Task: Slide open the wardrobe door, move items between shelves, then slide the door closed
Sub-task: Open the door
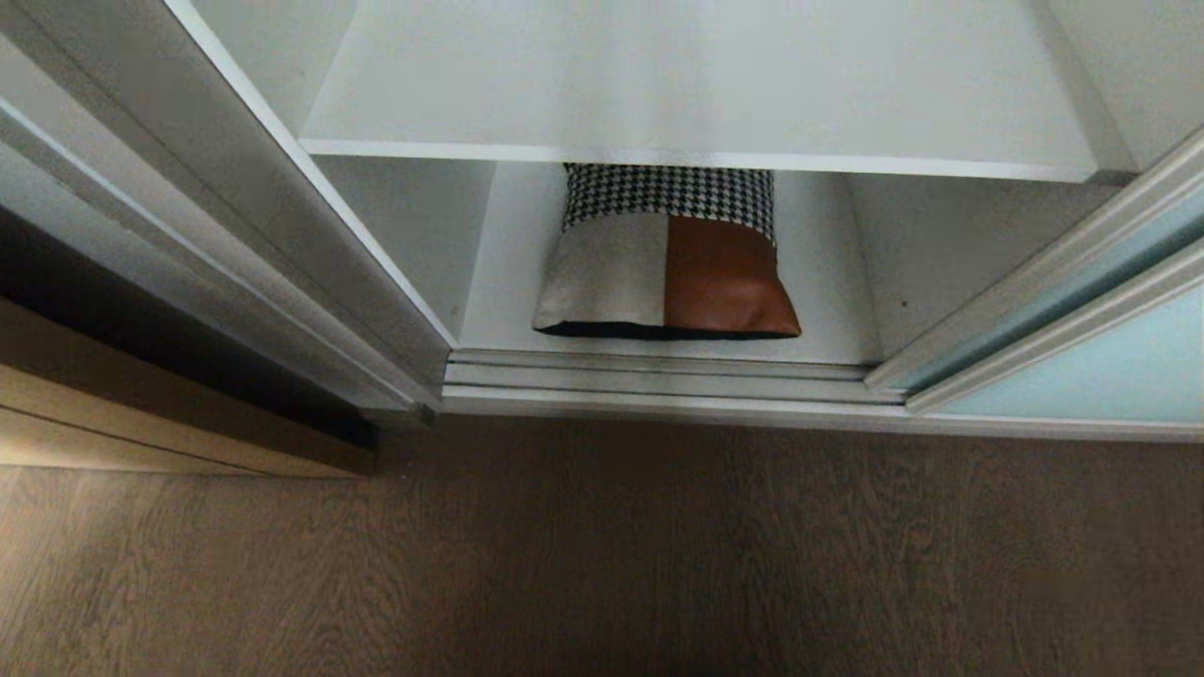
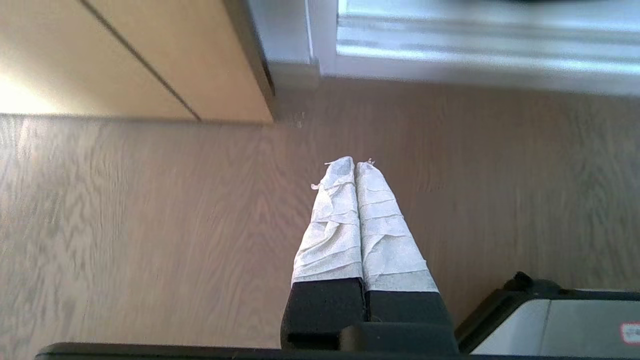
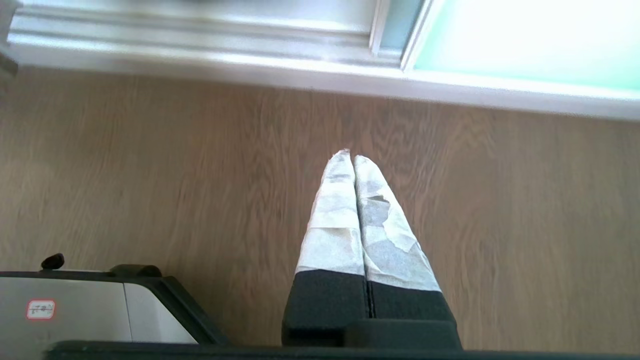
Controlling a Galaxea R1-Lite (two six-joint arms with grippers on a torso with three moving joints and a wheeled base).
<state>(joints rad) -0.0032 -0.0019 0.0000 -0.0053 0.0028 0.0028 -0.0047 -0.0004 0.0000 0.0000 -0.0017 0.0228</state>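
Observation:
The wardrobe compartment stands open in the head view. The sliding wardrobe door (image 1: 1082, 367), frosted pale blue-green glass in a silver frame, sits off to the right; its glass (image 3: 525, 40) also shows in the right wrist view. One item (image 1: 668, 273), a soft cushion-like bundle in black-and-white check, grey and rust-orange, lies on the bottom shelf (image 1: 828, 291). A bare white shelf (image 1: 696, 94) runs above it. Neither arm is in the head view. My left gripper (image 2: 355, 162) and my right gripper (image 3: 351, 155) hang shut and empty over the wooden floor, short of the wardrobe.
Silver floor tracks (image 1: 658, 376) run along the wardrobe's front. A silver frame post (image 1: 235, 188) bounds the opening on the left, with a tan wooden panel (image 1: 141, 423) beside it. Brown wood floor (image 1: 602, 564) lies before the wardrobe. My own base (image 2: 560, 320) shows by the left gripper.

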